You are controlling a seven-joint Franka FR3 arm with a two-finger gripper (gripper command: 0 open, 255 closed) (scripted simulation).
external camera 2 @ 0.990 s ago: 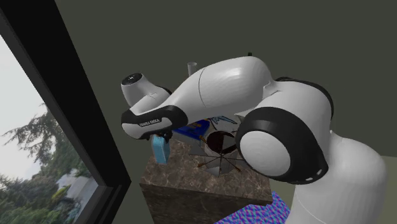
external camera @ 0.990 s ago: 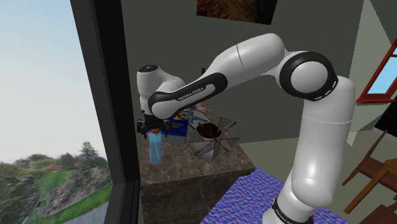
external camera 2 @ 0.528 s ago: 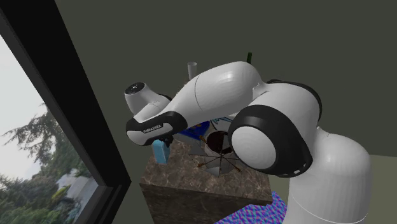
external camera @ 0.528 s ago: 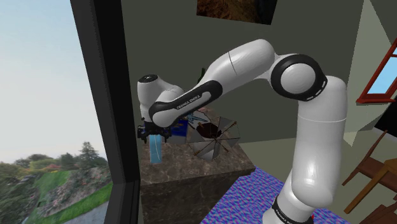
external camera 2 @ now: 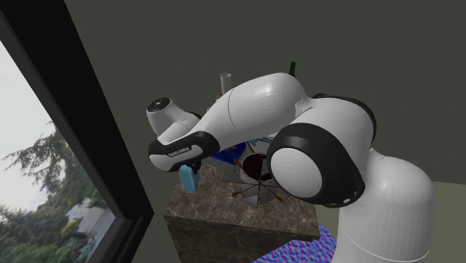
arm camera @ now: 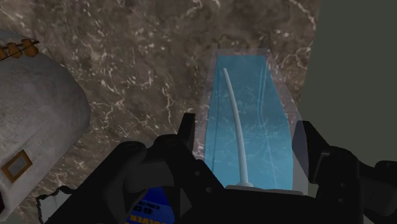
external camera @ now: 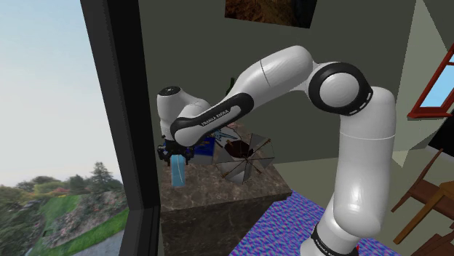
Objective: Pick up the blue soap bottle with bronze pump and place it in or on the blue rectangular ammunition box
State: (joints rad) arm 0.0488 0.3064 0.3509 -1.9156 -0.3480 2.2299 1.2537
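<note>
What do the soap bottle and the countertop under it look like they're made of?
Soap bottle: translucent blue, likely clear plastic or glass, since the dip tube shows through its wall. Countertop: brown stone, probably polished marble, judging by the white veining.

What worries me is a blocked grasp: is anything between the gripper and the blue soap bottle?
Nothing visible does. The gripper straddles the blue soap bottle directly, with the brown marbled countertop beneath it.
</note>
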